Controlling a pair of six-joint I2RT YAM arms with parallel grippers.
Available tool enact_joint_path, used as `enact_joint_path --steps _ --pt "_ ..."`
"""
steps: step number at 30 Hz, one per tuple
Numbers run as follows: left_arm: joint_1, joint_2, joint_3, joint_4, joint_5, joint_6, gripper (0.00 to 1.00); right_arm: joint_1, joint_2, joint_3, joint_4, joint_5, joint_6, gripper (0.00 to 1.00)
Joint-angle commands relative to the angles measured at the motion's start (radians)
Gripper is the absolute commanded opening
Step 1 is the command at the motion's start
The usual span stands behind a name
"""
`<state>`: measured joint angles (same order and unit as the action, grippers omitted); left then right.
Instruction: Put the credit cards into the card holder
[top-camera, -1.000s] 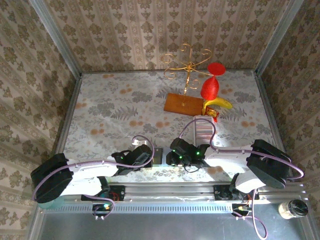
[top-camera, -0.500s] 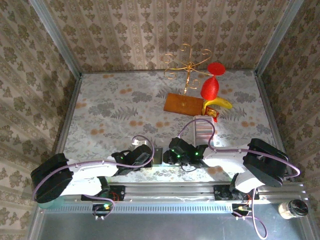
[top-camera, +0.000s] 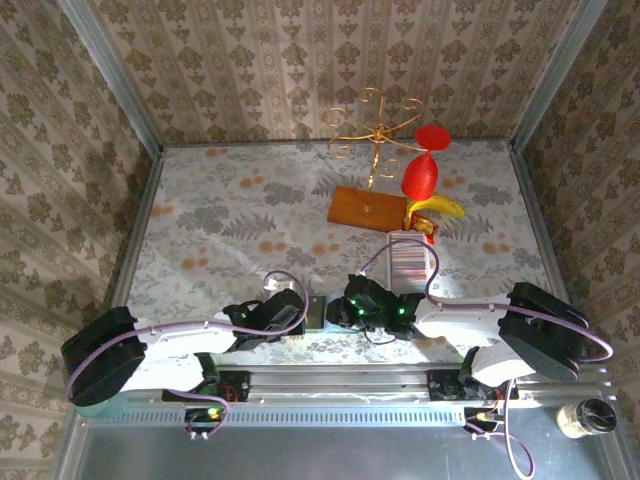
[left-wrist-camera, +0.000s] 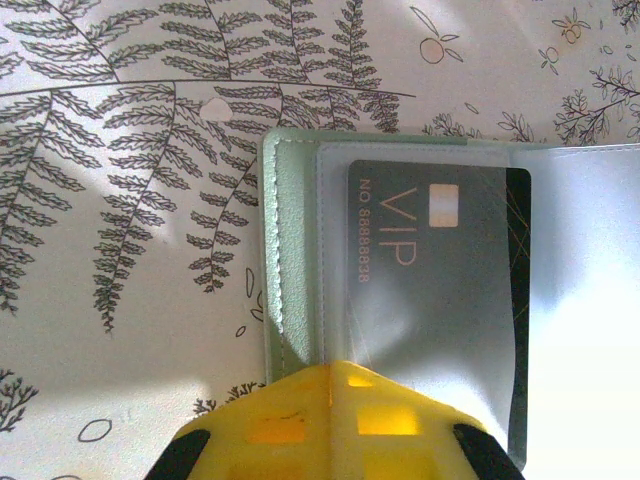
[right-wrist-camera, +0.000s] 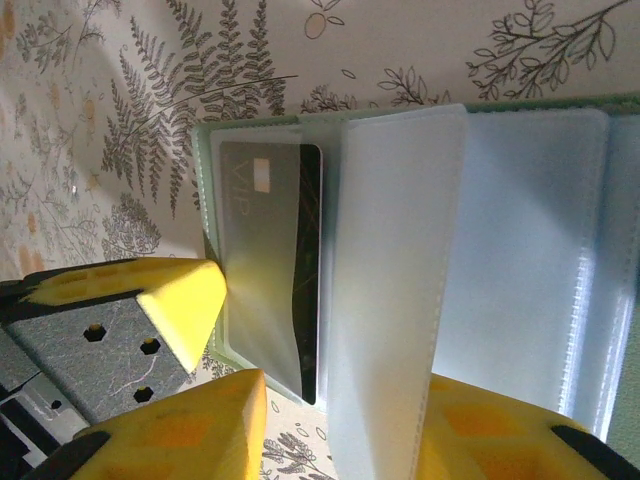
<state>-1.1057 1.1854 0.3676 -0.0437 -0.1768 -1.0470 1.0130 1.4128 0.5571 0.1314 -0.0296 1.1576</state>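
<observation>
Pressing down on the open card holder's (left-wrist-camera: 290, 260) edge with fingers closed, the left gripper (left-wrist-camera: 335, 425) faces the right gripper (right-wrist-camera: 340, 440), fingers part-open astride a clear sleeve (right-wrist-camera: 390, 250).

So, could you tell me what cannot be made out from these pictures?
- Left wrist: card's lower left corner behind left gripper; holder's right side lost in glare.
- Right wrist: right gripper's fingers cut by bottom edge; contact with sleeve unclear.
- Top view: holder mostly under both grippers; tray contents too small.
</observation>
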Motion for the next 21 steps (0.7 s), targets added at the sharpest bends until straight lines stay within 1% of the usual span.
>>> enact_joint_path --steps 1,3,6,7,10,13,16,17,19,20,21 --pt "-0.008 0.014 -0.019 -0.053 -0.001 -0.01 0.0 0.007 -0.004 -0.002 0.029 0.029 0.019 0.36" --pt "-0.009 0.017 -0.019 -0.052 -0.001 -0.011 0.0 0.007 0.003 0.009 0.011 0.031 0.011 0.3" --pt "-0.009 0.011 -0.019 -0.058 -0.004 -0.011 0.0 0.007 -0.001 0.017 -0.018 0.044 -0.001 0.15" --pt "-0.008 0.011 -0.02 -0.056 -0.002 -0.011 0.0 0.007 -0.006 0.019 -0.032 0.053 -0.008 0.13" --pt "-0.008 0.008 -0.022 -0.056 -0.004 -0.011 0.0 0.007 -0.038 0.023 -0.091 0.087 -0.021 0.01" --pt "-0.008 0.009 -0.022 -0.056 -0.004 -0.012 0.0 0.007 -0.074 0.011 -0.101 0.108 -0.026 0.0" --pt "-0.008 0.01 -0.018 -0.058 -0.004 -0.009 0.0 0.007 -0.08 0.007 -0.092 0.102 -0.034 0.0" --pt "-0.008 0.01 -0.018 -0.058 -0.004 -0.008 0.0 0.007 -0.075 0.007 -0.073 0.089 -0.039 0.02" --pt "-0.008 0.013 -0.016 -0.055 -0.001 -0.008 0.0 0.007 -0.055 0.015 -0.044 0.058 -0.047 0.15" --pt "-0.008 0.012 -0.017 -0.054 0.0 -0.007 0.0 0.007 -0.042 0.02 -0.023 0.041 -0.052 0.2" --pt "-0.009 0.009 -0.018 -0.054 0.0 -0.007 0.0 0.007 -0.03 0.025 -0.009 0.031 -0.055 0.23"
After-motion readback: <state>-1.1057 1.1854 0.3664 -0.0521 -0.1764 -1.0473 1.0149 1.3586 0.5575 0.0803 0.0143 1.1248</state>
